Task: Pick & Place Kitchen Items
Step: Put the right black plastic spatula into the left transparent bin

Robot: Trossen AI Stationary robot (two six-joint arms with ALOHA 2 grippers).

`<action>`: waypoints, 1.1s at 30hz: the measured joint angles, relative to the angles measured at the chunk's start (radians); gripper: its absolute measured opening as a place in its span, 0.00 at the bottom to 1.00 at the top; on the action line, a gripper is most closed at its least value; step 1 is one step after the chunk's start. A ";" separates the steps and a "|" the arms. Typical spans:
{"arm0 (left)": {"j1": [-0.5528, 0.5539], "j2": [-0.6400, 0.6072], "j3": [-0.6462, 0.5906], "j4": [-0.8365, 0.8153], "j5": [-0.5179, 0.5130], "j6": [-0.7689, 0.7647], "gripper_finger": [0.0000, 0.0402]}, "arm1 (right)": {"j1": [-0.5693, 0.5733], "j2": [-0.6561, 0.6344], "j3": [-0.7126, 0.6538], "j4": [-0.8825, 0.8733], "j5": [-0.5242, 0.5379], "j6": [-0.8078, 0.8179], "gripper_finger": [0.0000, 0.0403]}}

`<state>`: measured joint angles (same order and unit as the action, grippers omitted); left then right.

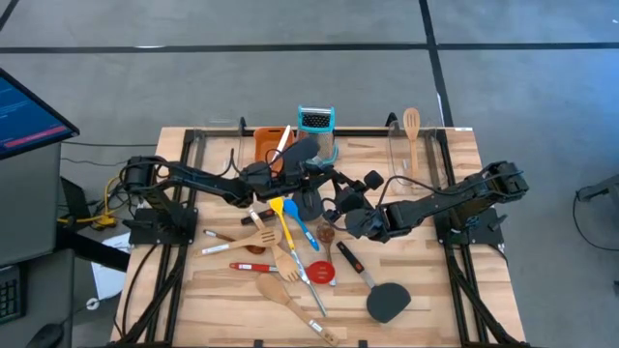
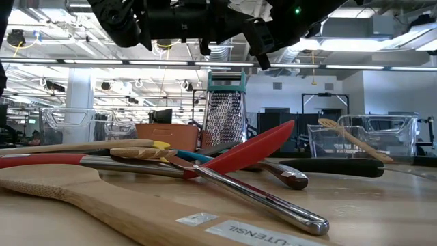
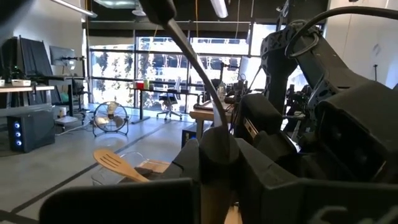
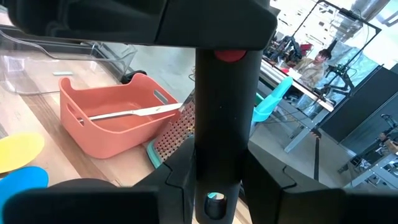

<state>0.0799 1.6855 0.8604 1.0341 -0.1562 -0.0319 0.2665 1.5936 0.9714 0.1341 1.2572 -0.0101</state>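
**A:** Look down from above: your light is even and soft. The arms cast only faint shadows on the table [image 1: 426, 271], just beneath them.

**B:** And at table height?

**A:** You're shooting into bright ceiling strips, so both arms overhead go to near-black silhouette. The steel handle [image 2: 259, 198] nearest the lens carries a glare streak, and the wooden spatula [image 2: 61, 188] in the foreground is soft.

**B:** The wrist cameras?

**A:** Beyond your left gripper [image 3: 214, 155] the windows blow out white; its fingers are dark and blurred. Close to your right gripper [image 4: 217, 180] everything smears, while the orange tray [image 4: 112, 124] farther out stays clear.
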 joint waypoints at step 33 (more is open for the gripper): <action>0.062 -0.157 -0.005 -0.325 0.059 0.058 0.06 | 0.148 -0.147 0.004 -0.230 0.102 0.142 0.55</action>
<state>0.1418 1.5281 0.8555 0.7089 -0.0975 0.0260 0.4144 1.4465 0.9752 -0.0955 1.3594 0.1321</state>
